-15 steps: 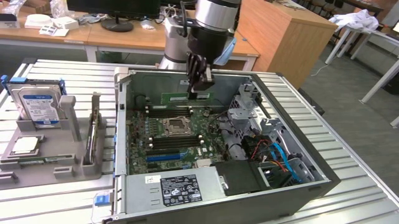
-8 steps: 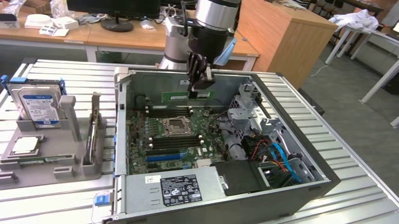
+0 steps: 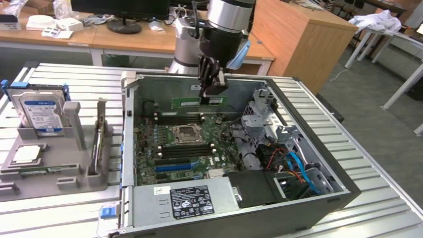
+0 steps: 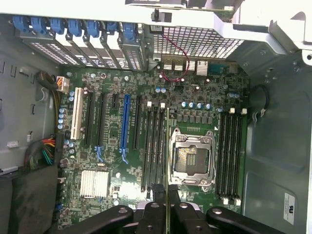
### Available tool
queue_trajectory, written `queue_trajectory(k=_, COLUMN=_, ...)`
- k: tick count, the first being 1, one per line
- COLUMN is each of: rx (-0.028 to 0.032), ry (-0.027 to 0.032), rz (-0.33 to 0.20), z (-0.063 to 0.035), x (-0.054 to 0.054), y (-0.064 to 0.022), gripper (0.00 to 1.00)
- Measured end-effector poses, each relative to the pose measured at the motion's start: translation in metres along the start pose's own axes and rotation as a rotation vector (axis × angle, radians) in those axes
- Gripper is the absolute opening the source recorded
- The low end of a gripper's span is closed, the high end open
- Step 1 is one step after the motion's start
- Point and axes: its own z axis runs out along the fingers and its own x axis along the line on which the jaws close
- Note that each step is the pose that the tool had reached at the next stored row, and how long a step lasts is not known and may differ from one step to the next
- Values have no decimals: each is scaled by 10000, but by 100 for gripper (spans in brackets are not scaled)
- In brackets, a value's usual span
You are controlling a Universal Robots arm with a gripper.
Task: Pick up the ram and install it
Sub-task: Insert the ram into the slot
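Black two-finger gripper (image 3: 213,98) clamped on the long, thin green ram stick (image 3: 188,102), hanging above the green motherboard (image 3: 173,146). Hold the stick level and line its edge up parallel with the black memory slots (image 4: 155,146).

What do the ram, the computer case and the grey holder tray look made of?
The ram: green matte board, likely fibreglass circuit laminate. The computer case: bare grey sheet metal, going by dull sheen and folded edges. The holder tray: uniform matte grey, blocky moulded shapes, probably plastic.
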Motion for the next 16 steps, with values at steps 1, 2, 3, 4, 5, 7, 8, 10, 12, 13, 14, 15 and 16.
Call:
queue_trajectory(k=1, rx=0, ry=0, rz=0, z=0, x=0, y=0, gripper=14)
queue_trajectory(k=2, rx=1, ry=-1, rz=0, z=1, x=-1, y=-1, gripper=14)
queue_trajectory(k=3, rx=1, ry=-2, rz=-1, z=3, x=-1, y=-1, gripper=14)
queue_trajectory(k=4, rx=2, ry=-3, rz=-1, z=19, x=-3, y=-2, gripper=14)
queue_trajectory(k=5, rx=0, ry=-1, rz=14, z=36, x=-6, y=-3, gripper=14)
queue_trajectory(k=7, rx=0, ry=-8, rz=132, z=72, x=-7, y=-4, gripper=14)
queue_trajectory(k=8, rx=-2, ry=-17, rz=293, z=84, x=-7, y=-5, gripper=14)
queue_trajectory(k=10, rx=-5, ry=-35, rz=670, z=108, x=-7, y=-5, gripper=14)
queue_trajectory(k=12, rx=-8, ry=-54, rz=1027, z=134, x=-7, y=-7, gripper=14)
queue_trajectory(k=13, rx=-9, ry=-60, rz=1145, z=142, x=-7, y=-8, gripper=14)
queue_trajectory(k=14, rx=-10, ry=-57, rz=1151, z=142, x=-7, y=-8, gripper=14)
queue_trajectory(k=15, rx=-11, ry=-57, rz=1151, z=144, x=-7, y=-8, gripper=14)
queue_trajectory(k=16, rx=-8, ry=-63, rz=1152, z=152, x=-7, y=-8, gripper=14)
